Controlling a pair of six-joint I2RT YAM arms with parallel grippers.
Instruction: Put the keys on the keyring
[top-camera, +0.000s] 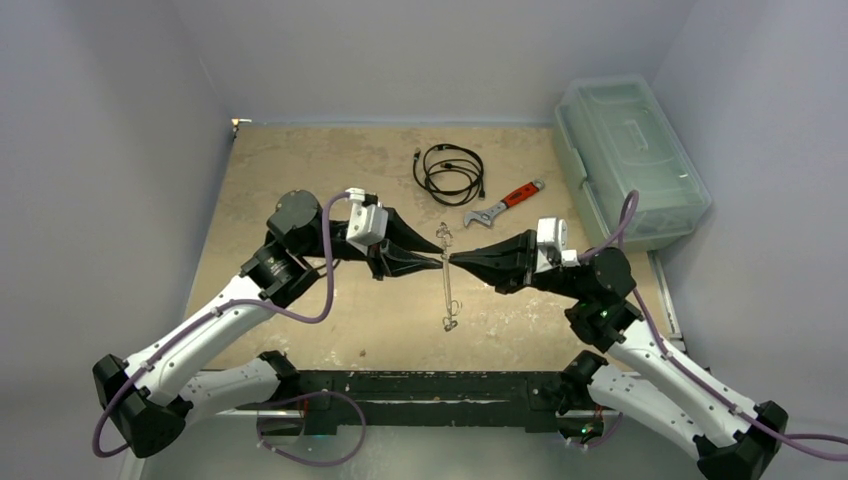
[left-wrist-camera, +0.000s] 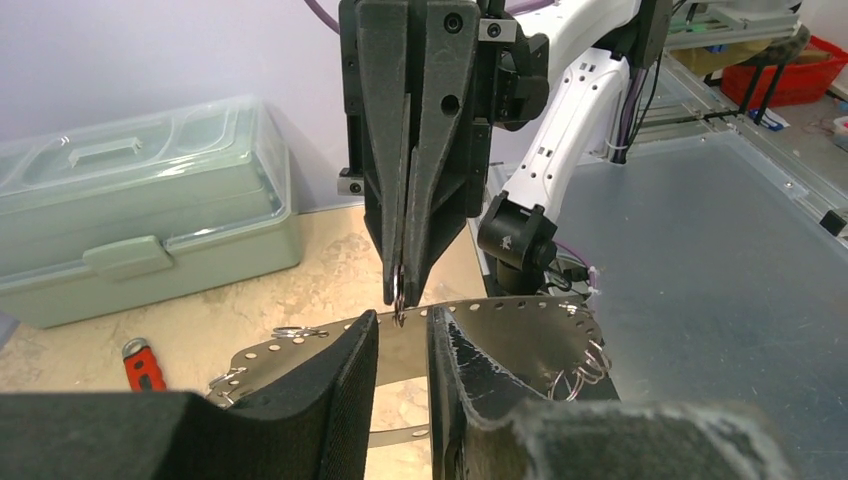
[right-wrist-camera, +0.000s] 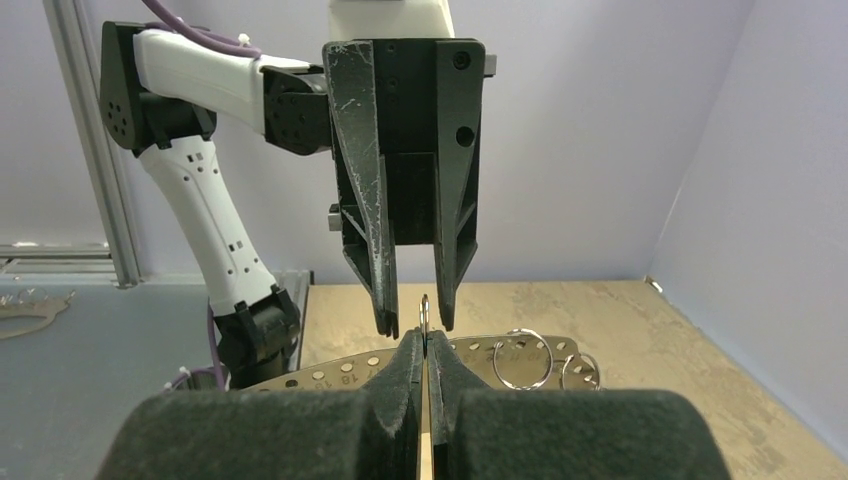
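The keyring, a large flat silvery ring with holes along its rim, stands on edge between both grippers. Several small split rings hang from its holes. My right gripper is shut on one small split ring that sits at the keyring's upper rim. From the other side my left gripper faces it, its fingers open a narrow way on either side of that small ring and not touching it. The keys are hidden or too small to make out.
A pale green lidded toolbox stands at the table's right rear. A coiled black cable and a red-handled wrench lie behind the grippers. Purple walls close in the back and sides.
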